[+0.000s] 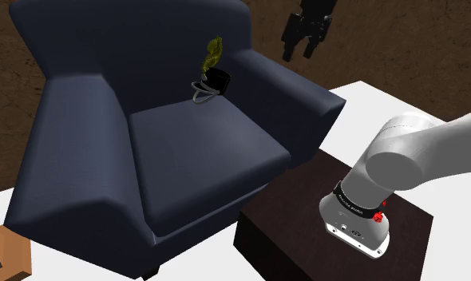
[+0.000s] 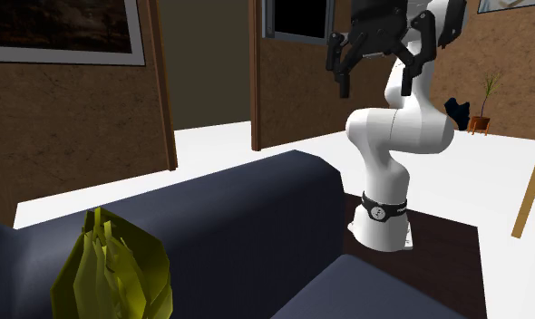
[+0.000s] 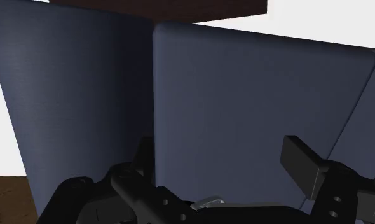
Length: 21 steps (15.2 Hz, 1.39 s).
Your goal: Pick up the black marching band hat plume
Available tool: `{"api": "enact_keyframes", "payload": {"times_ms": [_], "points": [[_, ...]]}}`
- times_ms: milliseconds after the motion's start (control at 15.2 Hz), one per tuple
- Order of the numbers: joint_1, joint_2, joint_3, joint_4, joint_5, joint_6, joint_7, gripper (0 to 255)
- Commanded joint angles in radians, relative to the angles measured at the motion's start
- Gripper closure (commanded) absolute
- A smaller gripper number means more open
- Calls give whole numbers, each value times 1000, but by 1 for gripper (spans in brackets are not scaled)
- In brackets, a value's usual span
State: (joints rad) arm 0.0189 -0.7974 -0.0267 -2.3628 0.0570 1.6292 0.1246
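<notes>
Plume [image 1: 213, 73]: yellow-green feathers on a black base w/ wire loops, stood upright at rear of navy armchair [image 1: 186, 152] seat, by backrest. Pincer [image 1: 300, 53] was spread, nothing btwn fingers, high over chair arm nearest stand [image 1: 282, 235], well apart from plume.

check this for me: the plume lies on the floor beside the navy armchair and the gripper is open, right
No: the plume rests on the seat of the armchair, near the backrest, not on the floor; the shoulder view shows it. The gripper is open.
</notes>
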Motion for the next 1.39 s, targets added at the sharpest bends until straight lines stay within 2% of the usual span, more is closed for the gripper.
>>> {"api": "enact_keyframes", "payload": {"times_ms": [0,396,726,990,1320], "points": [[0,0,0,0,0,0,0,0],[-45,138,118,-2,59,212,261,0],[-95,289,208,48,65,372,480,0],[-144,424,272,118,33,478,663,0],[-204,602,336,238,-56,573,909,0]]}}
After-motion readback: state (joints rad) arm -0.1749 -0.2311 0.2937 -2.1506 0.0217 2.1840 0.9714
